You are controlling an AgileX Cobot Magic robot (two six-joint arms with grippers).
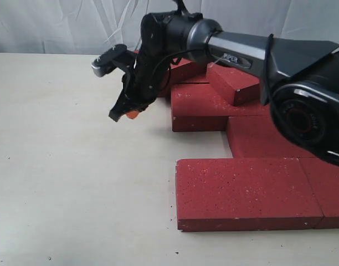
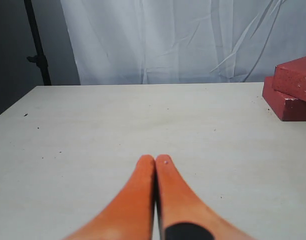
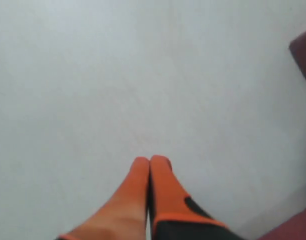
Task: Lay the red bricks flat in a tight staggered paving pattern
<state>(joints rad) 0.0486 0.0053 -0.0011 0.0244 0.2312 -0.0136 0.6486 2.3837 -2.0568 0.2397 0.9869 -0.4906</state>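
Note:
Several dark red bricks lie flat on the pale table at the right of the exterior view. One large red brick (image 1: 247,194) is at the front and another (image 1: 211,105) sits behind it. A further brick (image 1: 233,83) rests tilted on top of the far ones. My right gripper (image 1: 131,114) hangs just left of the far bricks, above bare table, shut and empty; its orange fingers (image 3: 160,185) are pressed together. My left gripper (image 2: 155,161) is also shut on nothing, high over the table, with two stacked bricks (image 2: 293,90) off to one side. The exterior view does not show the left arm.
The right arm (image 1: 269,55) reaches in from the right over the far bricks. A white curtain (image 2: 183,40) hangs behind the table, and a black stand (image 2: 38,45) is beside it. A brick edge (image 3: 305,50) borders the right wrist view.

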